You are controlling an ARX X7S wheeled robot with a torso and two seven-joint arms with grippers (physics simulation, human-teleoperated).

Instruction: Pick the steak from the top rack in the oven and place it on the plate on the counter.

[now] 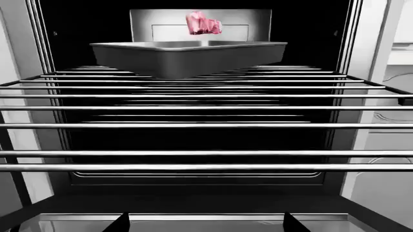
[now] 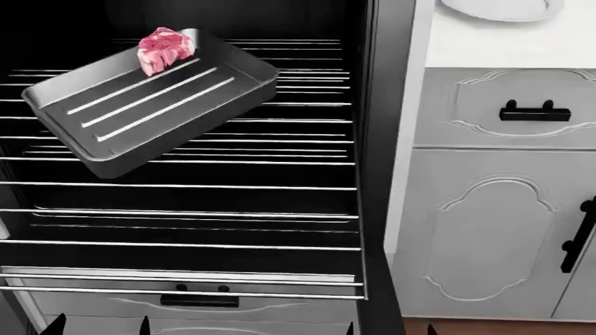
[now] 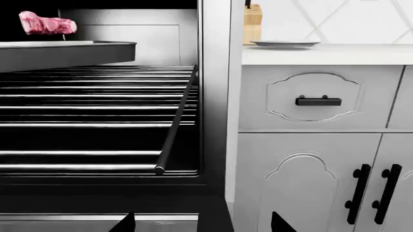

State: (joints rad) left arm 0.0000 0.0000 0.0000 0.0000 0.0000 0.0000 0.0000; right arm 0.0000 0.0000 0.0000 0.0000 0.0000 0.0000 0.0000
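In the head view the oven fills the left and centre of the frame, its door open and its silver racks running across the dark inside. A dark grey baking tray sits turned at an angle on the top rack in the upper left, and the steak hangs in the air above that tray, pink with white fat. To the right stand grey cabinets with black handles, and above them the white counter, with the edge of the plate showing at the top right of the frame.

My left gripper shows only as two dark fingertips at the bottom edge of its wrist view, set wide apart and holding nothing, low in front of the oven and well below the steak. My right gripper is the same: two dark tips spread wide at the bottom of its view, empty, facing the oven's right frame. In that view the steak sits at the upper left and the plate rests on the counter at the upper right, near a wooden block.
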